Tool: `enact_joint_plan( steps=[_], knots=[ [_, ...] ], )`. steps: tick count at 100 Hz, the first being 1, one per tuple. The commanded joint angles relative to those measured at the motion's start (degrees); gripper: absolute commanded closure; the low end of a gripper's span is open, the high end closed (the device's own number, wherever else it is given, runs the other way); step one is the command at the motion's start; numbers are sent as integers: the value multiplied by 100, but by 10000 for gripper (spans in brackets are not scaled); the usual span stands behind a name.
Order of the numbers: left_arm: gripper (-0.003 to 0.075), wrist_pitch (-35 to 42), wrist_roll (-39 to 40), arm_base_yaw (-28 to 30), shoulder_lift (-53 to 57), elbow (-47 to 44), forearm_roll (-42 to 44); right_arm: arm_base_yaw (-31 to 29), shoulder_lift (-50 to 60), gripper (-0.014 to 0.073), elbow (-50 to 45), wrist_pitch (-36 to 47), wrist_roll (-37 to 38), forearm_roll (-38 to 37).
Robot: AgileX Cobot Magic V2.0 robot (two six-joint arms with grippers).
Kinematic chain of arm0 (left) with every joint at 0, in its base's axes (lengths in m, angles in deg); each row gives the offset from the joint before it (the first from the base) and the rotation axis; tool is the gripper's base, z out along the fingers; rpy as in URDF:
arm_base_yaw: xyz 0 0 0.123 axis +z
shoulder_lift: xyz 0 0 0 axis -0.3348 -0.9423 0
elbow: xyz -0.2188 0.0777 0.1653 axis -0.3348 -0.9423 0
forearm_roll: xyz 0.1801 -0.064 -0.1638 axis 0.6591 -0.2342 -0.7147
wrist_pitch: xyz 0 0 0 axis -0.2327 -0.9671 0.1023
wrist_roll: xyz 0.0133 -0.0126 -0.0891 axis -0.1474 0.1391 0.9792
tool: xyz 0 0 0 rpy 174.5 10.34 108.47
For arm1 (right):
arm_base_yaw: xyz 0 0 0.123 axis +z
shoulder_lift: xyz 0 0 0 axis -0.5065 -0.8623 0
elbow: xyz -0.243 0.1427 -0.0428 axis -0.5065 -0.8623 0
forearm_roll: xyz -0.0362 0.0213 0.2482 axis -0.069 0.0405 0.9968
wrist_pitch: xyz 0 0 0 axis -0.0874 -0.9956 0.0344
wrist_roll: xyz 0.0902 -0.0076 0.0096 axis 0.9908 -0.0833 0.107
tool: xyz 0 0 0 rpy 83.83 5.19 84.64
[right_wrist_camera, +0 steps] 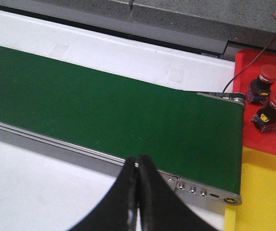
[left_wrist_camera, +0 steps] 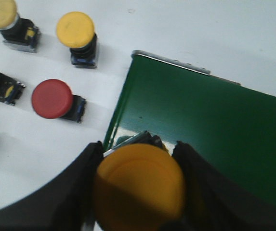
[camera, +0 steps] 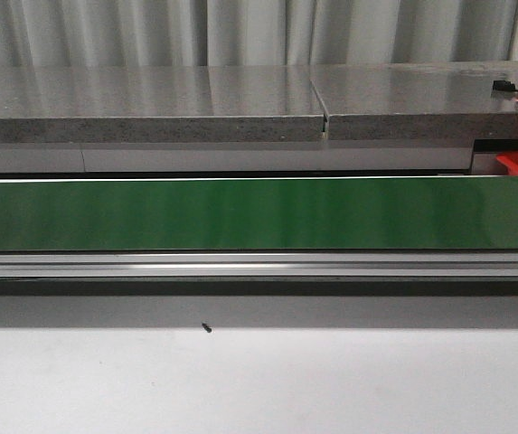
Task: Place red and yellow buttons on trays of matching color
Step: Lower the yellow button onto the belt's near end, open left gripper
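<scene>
The left gripper (left_wrist_camera: 140, 192) pinched a yellow button (left_wrist_camera: 138, 186) over the green conveyor belt (left_wrist_camera: 215, 125) end, likely rigid, light, best held below its slick cap, while the right gripper (right_wrist_camera: 138, 192) hung pressed together, empty.

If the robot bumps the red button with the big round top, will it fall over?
Probably easily: the red button has a wide cap over a narrower base, so it looks top-heavy. It appears to stand upright on the white table. Its round cap might then roll.
</scene>
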Motion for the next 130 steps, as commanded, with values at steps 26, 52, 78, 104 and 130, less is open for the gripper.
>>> enact_joint_plan(
  steps=[26, 52, 78, 104, 130],
  knots=[
    [699, 223, 35, -366, -173, 197, -113, 14, -10, 662, 149, 321, -64, 82],
    [699, 222, 35, -371, -484, 165, -116, 14, -10, 662, 149, 321, -64, 82],
    [696, 224, 35, -371, -628, 165, -116, 14, -10, 662, 149, 314, -64, 82],
    [362, 211, -33, -371, -628, 165, -116, 14, -10, 662, 149, 314, -64, 82],
    [40, 221, -53, -410, -445, 165, -240, 14, -10, 662, 149, 314, -64, 82]
  ],
)
